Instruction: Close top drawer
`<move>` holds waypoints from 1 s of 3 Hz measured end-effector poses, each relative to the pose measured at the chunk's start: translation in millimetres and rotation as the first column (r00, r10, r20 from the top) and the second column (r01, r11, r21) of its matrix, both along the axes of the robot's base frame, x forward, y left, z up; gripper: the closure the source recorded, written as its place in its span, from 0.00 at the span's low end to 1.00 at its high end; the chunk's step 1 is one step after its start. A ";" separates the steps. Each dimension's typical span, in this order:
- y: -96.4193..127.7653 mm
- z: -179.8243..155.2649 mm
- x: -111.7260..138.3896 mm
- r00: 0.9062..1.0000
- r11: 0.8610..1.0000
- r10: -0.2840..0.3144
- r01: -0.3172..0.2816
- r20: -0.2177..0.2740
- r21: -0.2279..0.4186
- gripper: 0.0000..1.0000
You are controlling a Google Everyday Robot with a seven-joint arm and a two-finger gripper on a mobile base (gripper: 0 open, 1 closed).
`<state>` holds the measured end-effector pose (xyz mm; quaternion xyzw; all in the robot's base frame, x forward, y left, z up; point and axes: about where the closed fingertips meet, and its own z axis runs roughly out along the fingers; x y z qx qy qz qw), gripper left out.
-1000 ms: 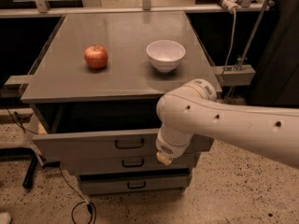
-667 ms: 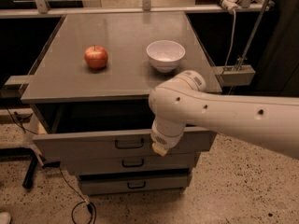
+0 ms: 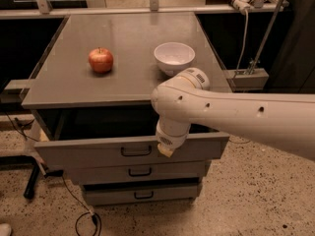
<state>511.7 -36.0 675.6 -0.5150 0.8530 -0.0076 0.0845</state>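
In the camera view, the top drawer [image 3: 88, 154] was a wide grey box with a plain flat front and a small dark bar handle [image 3: 136, 151] at its centre. It stood pulled out from under the front edge of the tabletop [image 3: 128, 33], with a dark gap showing between that edge and the drawer's front. Its long axis ran left to right, parallel to the tabletop's front edge, and its front faced the camera, tilted slightly so that the right end sat a little higher in the frame.

The white arm [image 3: 236, 117] reached in from the right. The end effector [image 3: 166, 150] hung in front of the drawer front, below its upper edge, just right of the handle; whether it was wide or narrow I could not tell.

Two narrower drawers, the middle drawer [image 3: 140, 171] and the bottom drawer [image 3: 142, 194], sat below. On the tabletop, an apple [image 3: 101, 60] lay towards the left edge and a white bowl [image 3: 174, 58] towards the right edge, well apart.
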 end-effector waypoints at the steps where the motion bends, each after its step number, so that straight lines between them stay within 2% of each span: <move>1: 0.0 0.0 0.0 1.000 1.000 0.000 0.000 0.000 0.000 0.57; 3: 0.0 0.0 0.0 1.000 1.000 0.000 0.000 0.000 0.000 0.11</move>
